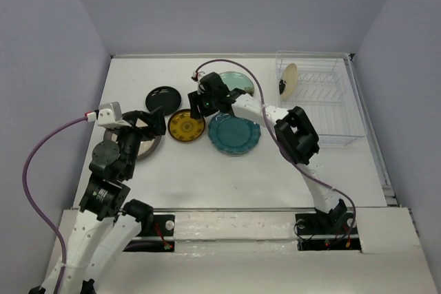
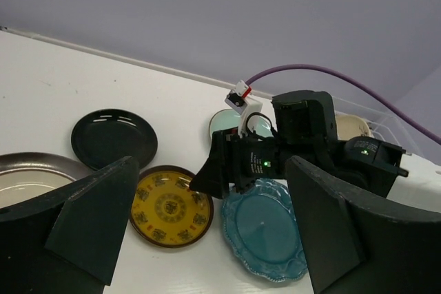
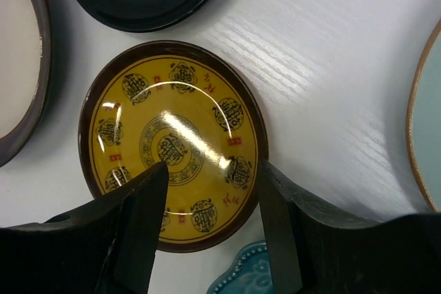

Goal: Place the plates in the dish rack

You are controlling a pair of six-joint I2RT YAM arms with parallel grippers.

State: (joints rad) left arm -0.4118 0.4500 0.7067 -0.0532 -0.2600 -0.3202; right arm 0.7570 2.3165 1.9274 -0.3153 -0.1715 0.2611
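Right now your right gripper hangs over the amber plate, jaws partly apart and gripping nothing: one finger above the plate's centre, the other at its rim. You cannot tell whether they touch it. Your left gripper is spread wide, holding nothing, above the grey-rimmed plate. The black plate, teal plate and mint plate lie flat on the table. The cream plate stands on edge in the rack.

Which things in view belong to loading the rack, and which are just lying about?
Part of the job: dish rack; cream plate standing in it; black plate; amber plate; teal plate; mint plate; grey-rimmed plate.
Not part of it: the arms' purple cables.
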